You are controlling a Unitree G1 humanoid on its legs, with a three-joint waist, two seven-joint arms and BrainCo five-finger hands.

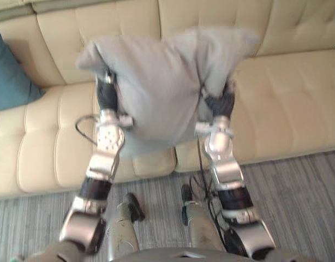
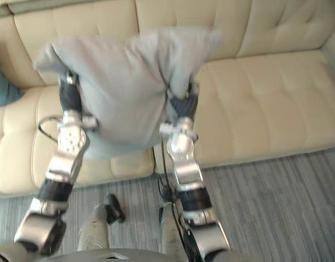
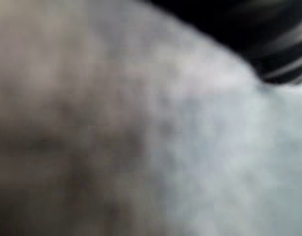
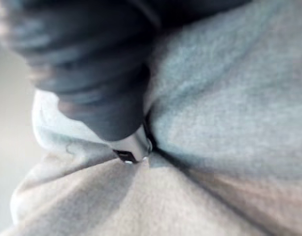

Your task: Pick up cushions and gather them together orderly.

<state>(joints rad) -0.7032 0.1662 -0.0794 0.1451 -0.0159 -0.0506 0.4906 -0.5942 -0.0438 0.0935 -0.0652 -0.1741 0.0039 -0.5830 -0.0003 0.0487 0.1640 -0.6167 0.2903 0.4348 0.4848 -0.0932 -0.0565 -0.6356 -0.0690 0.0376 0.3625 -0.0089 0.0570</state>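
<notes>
**Big grey cushion held up over the sofa**

The cream sofa point(image 1: 298, 93) is the biggest thing. It runs across the picture from 9 o'clock to 3 o'clock. The grey floor point(image 1: 298, 191) is at 6 o'clock.

The grey cushion point(image 1: 162, 82) is next in size. It is up in the air in front of the sofa back, at about 12 o'clock, and it touches no seat. Its long side runs from 9 o'clock to 2 o'clock, so the right corner sits a bit higher. Its flat face looks at the robot, and its soft belly sags down toward 6 o'clock.

A teal cushion point(image 1: 9, 76) leans on the sofa at 9 o'clock. I think the grey one should go just beside it.

The left hand point(image 1: 107, 94) is at the cushion's 9 o'clock edge. The right hand point(image 1: 222, 102) is at its 3 o'clock edge. Both are sunk into the soft cloth, and both are closed on it.

To do this well, I think both arms should move together toward 9 o'clock. Make the top edge level, then set the cushion down gently, standing up.
</notes>
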